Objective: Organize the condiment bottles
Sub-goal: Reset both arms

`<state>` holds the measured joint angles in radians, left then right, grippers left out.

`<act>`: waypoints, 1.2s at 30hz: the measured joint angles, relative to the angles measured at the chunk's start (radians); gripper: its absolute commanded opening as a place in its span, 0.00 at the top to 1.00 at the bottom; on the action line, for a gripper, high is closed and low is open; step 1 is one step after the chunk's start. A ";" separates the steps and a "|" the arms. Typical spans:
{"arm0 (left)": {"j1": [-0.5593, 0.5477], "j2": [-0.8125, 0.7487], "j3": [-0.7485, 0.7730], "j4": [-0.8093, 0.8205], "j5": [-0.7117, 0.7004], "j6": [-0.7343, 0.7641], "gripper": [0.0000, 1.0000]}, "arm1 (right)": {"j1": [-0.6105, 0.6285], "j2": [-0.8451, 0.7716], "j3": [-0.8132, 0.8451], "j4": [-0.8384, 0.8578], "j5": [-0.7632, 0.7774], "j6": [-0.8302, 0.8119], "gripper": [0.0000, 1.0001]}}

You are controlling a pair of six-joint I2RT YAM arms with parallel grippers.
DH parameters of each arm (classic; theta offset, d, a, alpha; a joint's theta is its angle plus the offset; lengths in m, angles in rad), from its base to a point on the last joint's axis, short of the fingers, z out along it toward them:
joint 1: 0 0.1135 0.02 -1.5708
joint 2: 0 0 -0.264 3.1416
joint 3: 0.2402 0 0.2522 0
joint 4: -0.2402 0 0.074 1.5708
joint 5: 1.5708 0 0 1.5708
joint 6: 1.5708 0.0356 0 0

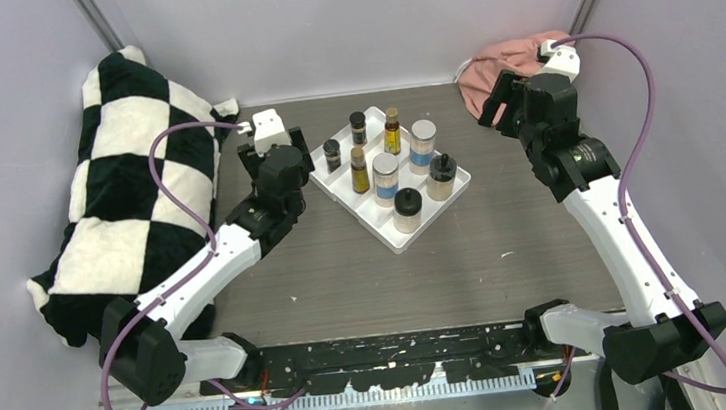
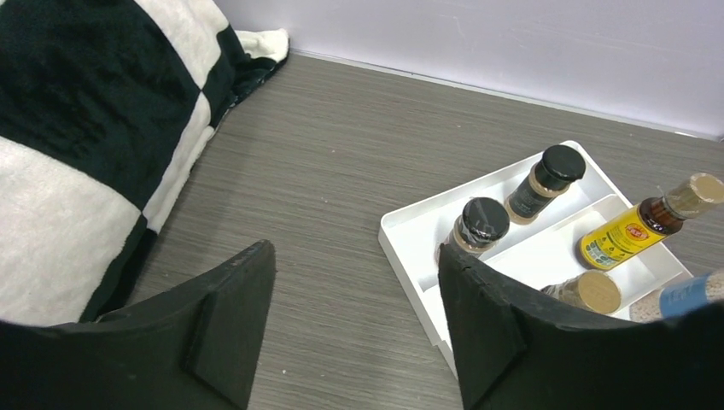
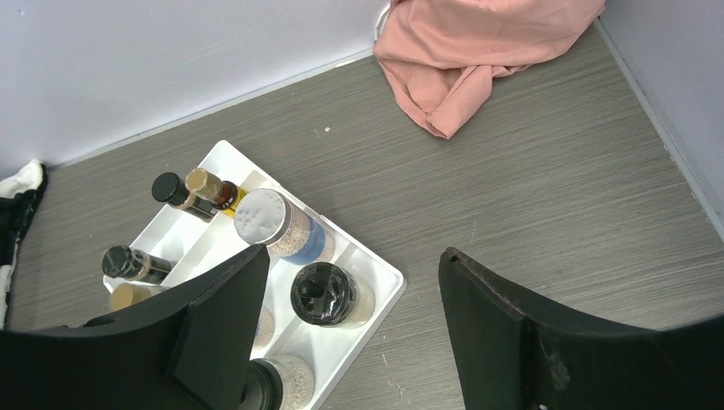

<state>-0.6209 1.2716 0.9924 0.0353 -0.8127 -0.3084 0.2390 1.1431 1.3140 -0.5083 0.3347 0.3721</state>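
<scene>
A white divided tray [image 1: 355,214] stands mid-table with eight bottles upright in it. Two tiny dark black-capped bottles [image 1: 358,125] [image 1: 332,154] are in the far-left row. Two slim amber bottles [image 1: 392,130] [image 1: 359,168] come beside them, then two silver-lidded blue-labelled jars [image 1: 423,145] [image 1: 386,178]. Two tan black-capped jars [image 1: 442,175] [image 1: 407,209] fill the right row. My left gripper [image 1: 284,160] [image 2: 354,256] is open and empty, just left of the tray [image 2: 401,248]. My right gripper [image 1: 497,104] [image 3: 354,256] is open and empty, above the table right of the tray [image 3: 384,273].
A black-and-white checkered pillow [image 1: 125,178] [image 2: 77,128] lies along the left wall. A pink cloth [image 1: 501,66] [image 3: 478,43] is bunched in the far right corner. Grey walls close in the table on three sides.
</scene>
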 measured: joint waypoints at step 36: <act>-0.001 -0.001 -0.013 -0.048 -0.010 -0.055 0.00 | 0.031 -0.022 -0.034 0.007 0.000 -0.003 0.22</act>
<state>-0.6220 1.2709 0.9791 -0.0128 -0.8230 -0.3630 0.2699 1.1210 1.2800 -0.5014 0.3351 0.3691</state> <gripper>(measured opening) 0.996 0.784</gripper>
